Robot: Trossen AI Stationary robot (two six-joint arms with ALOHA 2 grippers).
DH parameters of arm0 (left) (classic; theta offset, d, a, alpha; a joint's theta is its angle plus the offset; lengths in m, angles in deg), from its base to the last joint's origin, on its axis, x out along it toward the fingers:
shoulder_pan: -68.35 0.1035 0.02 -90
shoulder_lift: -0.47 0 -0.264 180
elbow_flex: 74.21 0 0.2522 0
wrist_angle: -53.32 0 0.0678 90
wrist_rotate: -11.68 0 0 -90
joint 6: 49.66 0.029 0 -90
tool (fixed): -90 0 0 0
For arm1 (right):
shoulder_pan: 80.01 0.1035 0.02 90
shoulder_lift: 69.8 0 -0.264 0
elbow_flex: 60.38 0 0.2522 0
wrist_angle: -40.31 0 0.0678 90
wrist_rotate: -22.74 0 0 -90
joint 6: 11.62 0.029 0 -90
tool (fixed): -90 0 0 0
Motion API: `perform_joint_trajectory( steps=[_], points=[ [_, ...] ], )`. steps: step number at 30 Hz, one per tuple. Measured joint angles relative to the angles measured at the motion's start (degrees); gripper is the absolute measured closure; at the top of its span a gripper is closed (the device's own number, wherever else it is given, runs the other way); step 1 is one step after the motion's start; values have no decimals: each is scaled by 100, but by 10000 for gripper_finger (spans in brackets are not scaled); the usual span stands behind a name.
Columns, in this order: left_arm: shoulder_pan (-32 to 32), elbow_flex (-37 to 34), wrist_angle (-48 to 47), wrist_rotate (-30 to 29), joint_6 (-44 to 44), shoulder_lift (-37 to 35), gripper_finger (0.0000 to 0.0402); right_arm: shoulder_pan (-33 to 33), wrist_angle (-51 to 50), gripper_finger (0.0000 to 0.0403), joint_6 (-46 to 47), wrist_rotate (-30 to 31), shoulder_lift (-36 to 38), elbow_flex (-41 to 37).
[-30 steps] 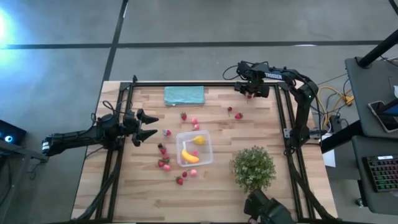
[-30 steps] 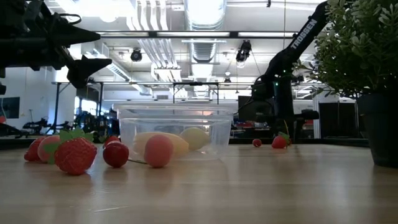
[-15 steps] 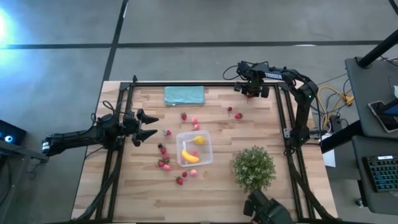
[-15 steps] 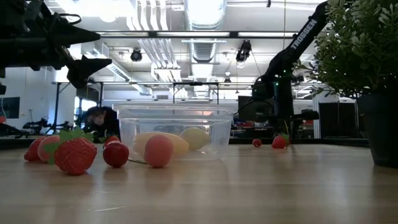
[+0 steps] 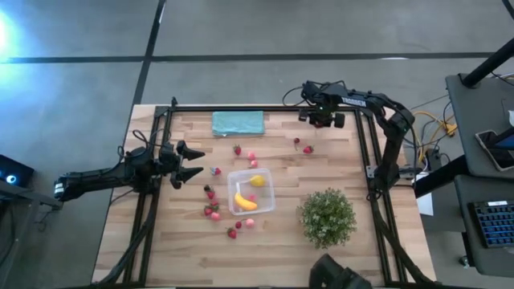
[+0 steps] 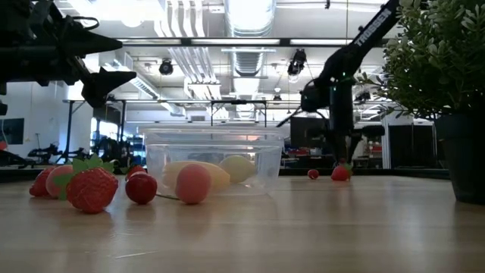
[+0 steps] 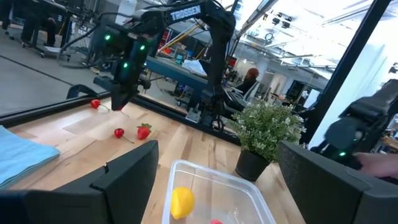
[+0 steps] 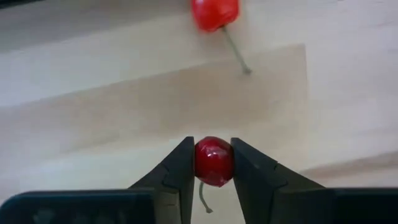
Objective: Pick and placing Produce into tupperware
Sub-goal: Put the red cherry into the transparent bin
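Right wrist view: right gripper (image 8: 214, 163) pinches small round red stemmed fruit (image 8: 214, 161) for transfer to clear square tupperware (image 5: 251, 191); left gripper (image 5: 190, 162) waits, jaws spread.

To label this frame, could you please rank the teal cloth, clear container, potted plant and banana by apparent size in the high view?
1. potted plant
2. teal cloth and clear container: too alike to rank
3. banana
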Motion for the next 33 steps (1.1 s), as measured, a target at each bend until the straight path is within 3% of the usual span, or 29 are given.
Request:
perform_joint_trajectory(
  steps=[9, 17, 25, 33],
  points=[
    [1, 0, 2, 0, 0, 0, 88, 997, -27, 320, 287, -170, 1083, 0],
    [2, 0, 0, 0, 0, 0, 88, 2974, 613, 321, 1394, -212, 1743, 2],
    [0, 0, 4, 0, 0, 0, 88, 4762, 2103, 321, 2546, 194, 1511, 7],
    [1, 0, 0, 0, 0, 9, 88, 5510, 2734, 321, 3015, 413, 704, 296]
  ],
)
